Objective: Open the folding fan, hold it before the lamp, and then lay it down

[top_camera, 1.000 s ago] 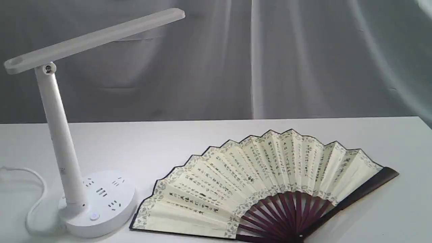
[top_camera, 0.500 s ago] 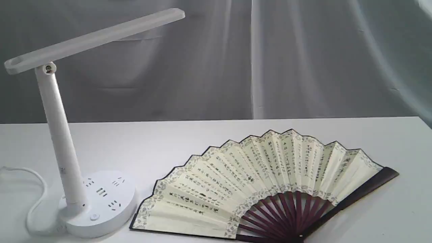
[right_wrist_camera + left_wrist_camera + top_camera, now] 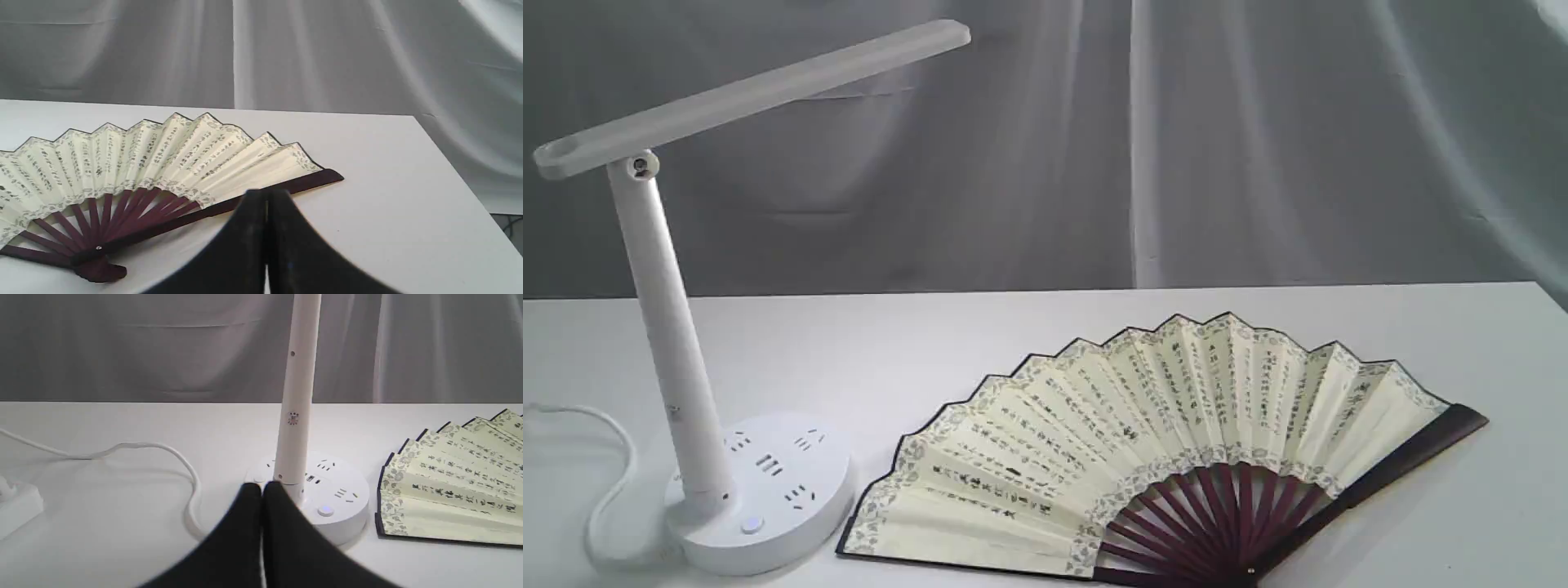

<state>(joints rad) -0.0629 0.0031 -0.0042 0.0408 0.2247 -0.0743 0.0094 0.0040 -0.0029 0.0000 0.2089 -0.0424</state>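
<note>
The folding fan (image 3: pixel 1143 441) lies fully spread on the white table (image 3: pixel 1045 327), cream pleats with dark calligraphy, maroon ribs meeting at the pivot near the front edge. It also shows in the left wrist view as the fan (image 3: pixel 457 473) and in the right wrist view as the fan (image 3: pixel 143 171). The white lamp (image 3: pixel 670 327) stands to its left, bar head raised, round base (image 3: pixel 768 490) beside the fan's left guard. My left gripper (image 3: pixel 262 489) is shut and empty, close to the lamp base (image 3: pixel 327 498). My right gripper (image 3: pixel 267 195) is shut and empty, near the fan's right guard. Neither gripper appears in the exterior view.
A white cord (image 3: pixel 605 457) loops from the lamp base toward the left; in the left wrist view the cord (image 3: pixel 163 453) runs to a white plug block (image 3: pixel 16 502). Grey cloth hangs behind the table. The table's right edge (image 3: pixel 457 163) drops off well away from the fan.
</note>
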